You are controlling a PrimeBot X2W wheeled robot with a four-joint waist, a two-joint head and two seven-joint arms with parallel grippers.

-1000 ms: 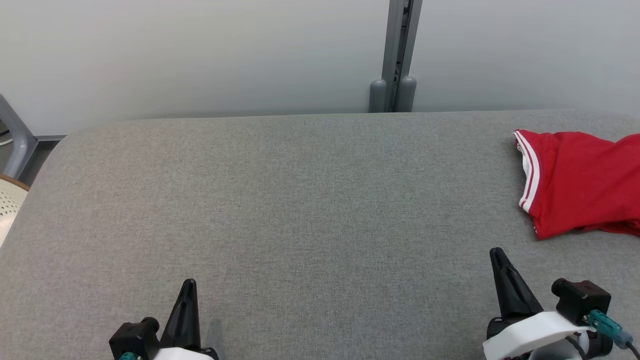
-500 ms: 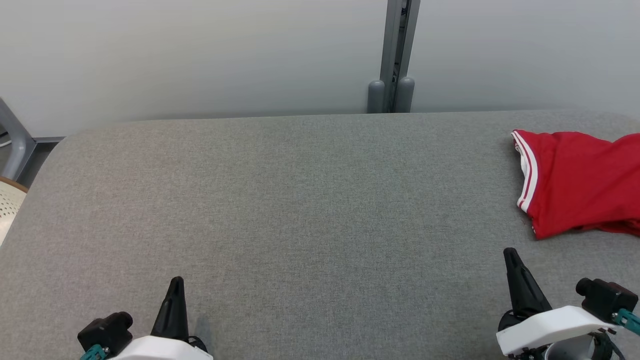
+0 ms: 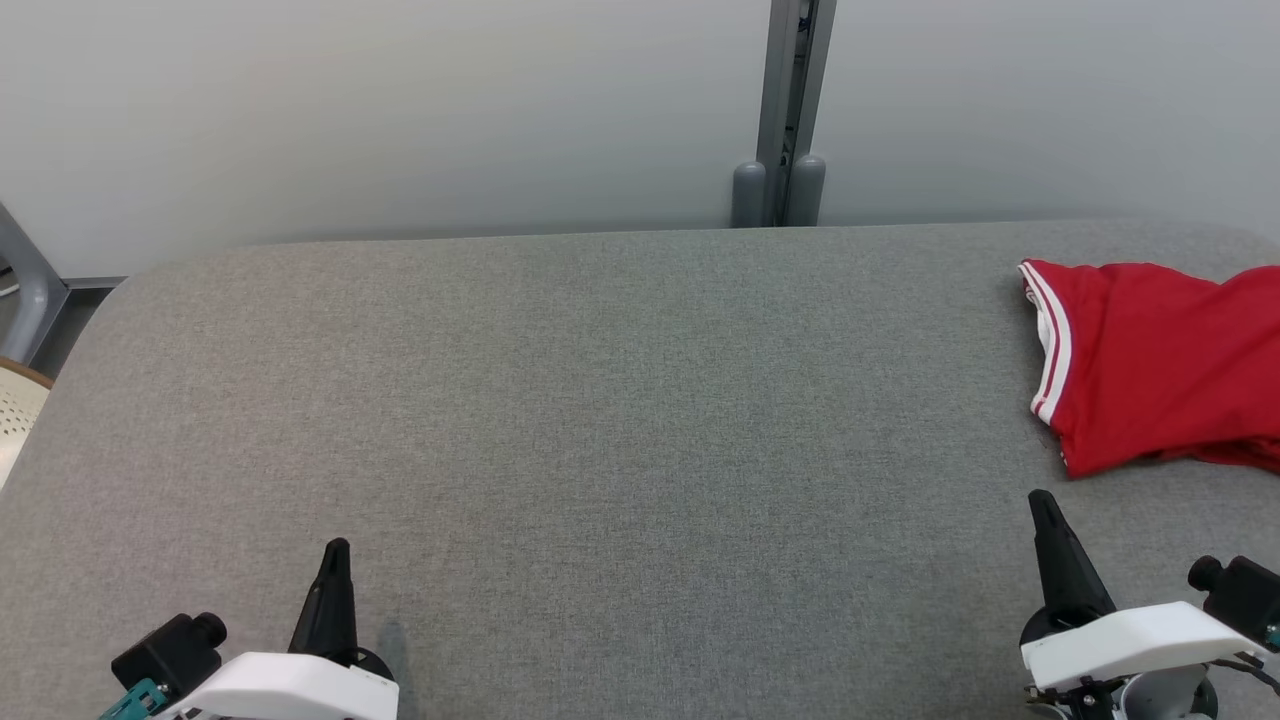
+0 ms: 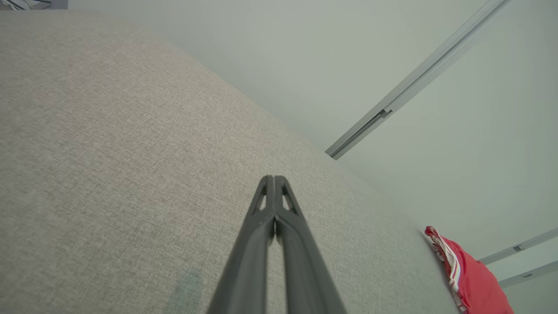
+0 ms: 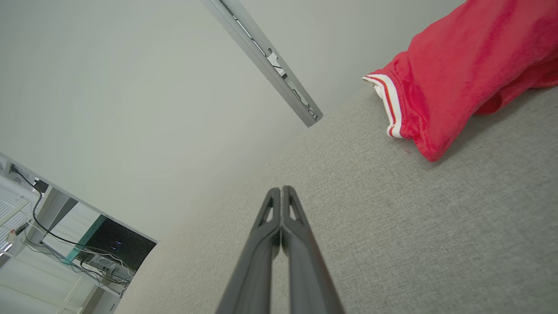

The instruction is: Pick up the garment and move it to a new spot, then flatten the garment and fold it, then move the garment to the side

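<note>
The garment (image 3: 1150, 360) is red with white-striped trim, lying rumpled at the far right of the grey table (image 3: 600, 420) and running off the head view's right edge. It also appears in the right wrist view (image 5: 457, 74) and small in the left wrist view (image 4: 471, 274). My right gripper (image 3: 1040, 498) is shut and empty at the lower right, a short way in front of the garment. My left gripper (image 3: 337, 547) is shut and empty at the lower left, far from the garment. Both wrist views show the fingers pressed together at left gripper (image 4: 273, 178) and right gripper (image 5: 280, 188).
A pale wall with a grey vertical post (image 3: 790, 110) stands behind the table. A perforated cream chair edge (image 3: 15, 410) and a grey frame leg (image 3: 30, 280) sit beyond the table's left corner. A desk with cables (image 5: 65, 235) lies off to one side in the right wrist view.
Both grippers have drawn outward, the left one leftward, the right one rightward. The garment lies as it did; the camera shifted slightly.
</note>
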